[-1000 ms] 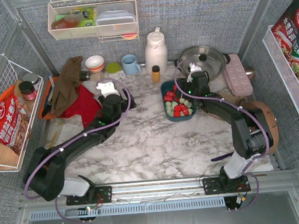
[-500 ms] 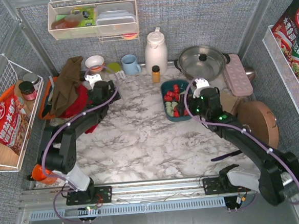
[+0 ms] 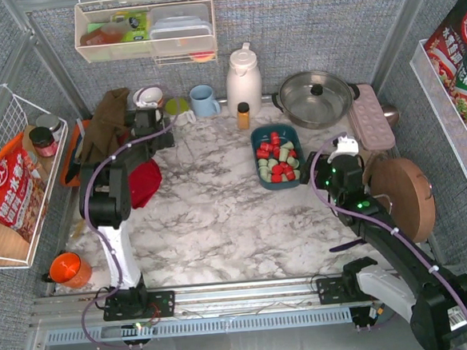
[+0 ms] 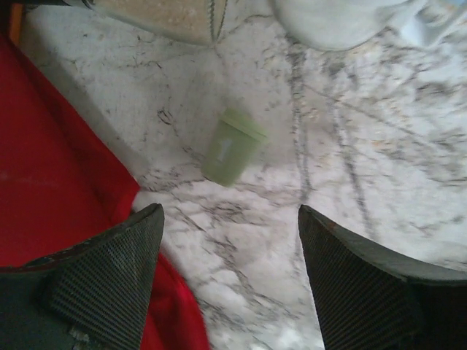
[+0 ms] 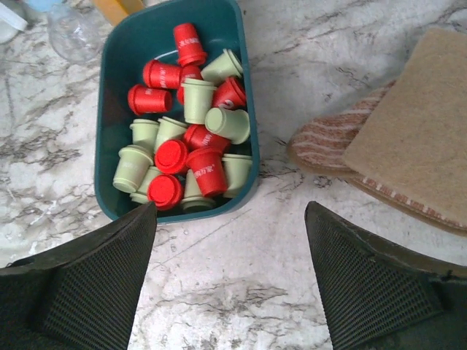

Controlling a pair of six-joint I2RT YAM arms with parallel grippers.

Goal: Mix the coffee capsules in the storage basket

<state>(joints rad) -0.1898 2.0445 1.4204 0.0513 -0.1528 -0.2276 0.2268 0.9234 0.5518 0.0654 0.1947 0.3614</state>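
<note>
The storage basket is a dark teal bin at the middle back of the marble table, also in the right wrist view. Red and pale green coffee capsules lie jumbled inside it. My right gripper hangs to the right of the basket and nearer than it, open and empty. My left gripper reaches to the back left, open and empty. A single pale green capsule lies on the marble ahead of it, beside a red cloth.
Along the back stand a white thermos, a blue mug, a small dark-capped bottle and a lidded pan. A pink tray and a round wooden board lie right. An orange mug stands near left.
My right gripper has drawn back from over the basket to its right and nearer side. The left arm has moved further toward the back left corner.
</note>
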